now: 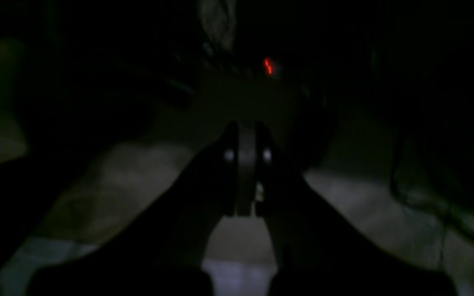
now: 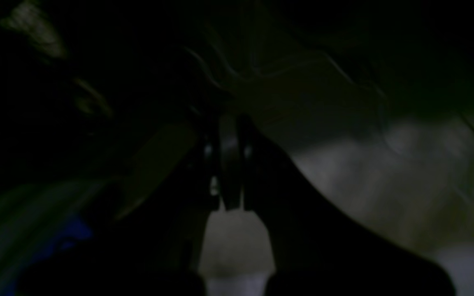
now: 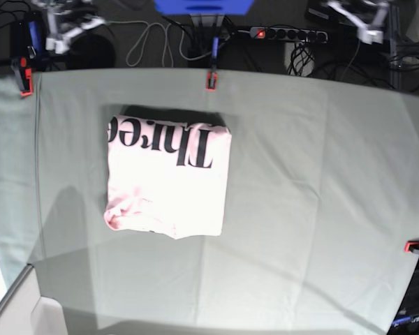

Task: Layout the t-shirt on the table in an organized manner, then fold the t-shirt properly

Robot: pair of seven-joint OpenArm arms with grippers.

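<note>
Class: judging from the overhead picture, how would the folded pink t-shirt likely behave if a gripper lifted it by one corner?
The t-shirt would probably droop and unfold: it is soft cloth, bunched and wrinkled at one lower corner. It looks light, lying in a thin, flat stack. Pushed, it might bunch on the cloth-covered table rather than slide.

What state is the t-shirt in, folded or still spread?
Folded. The t-shirt lies on the table as a compact rectangle, no sleeves showing, lettering on top, one near corner rumpled.
</note>
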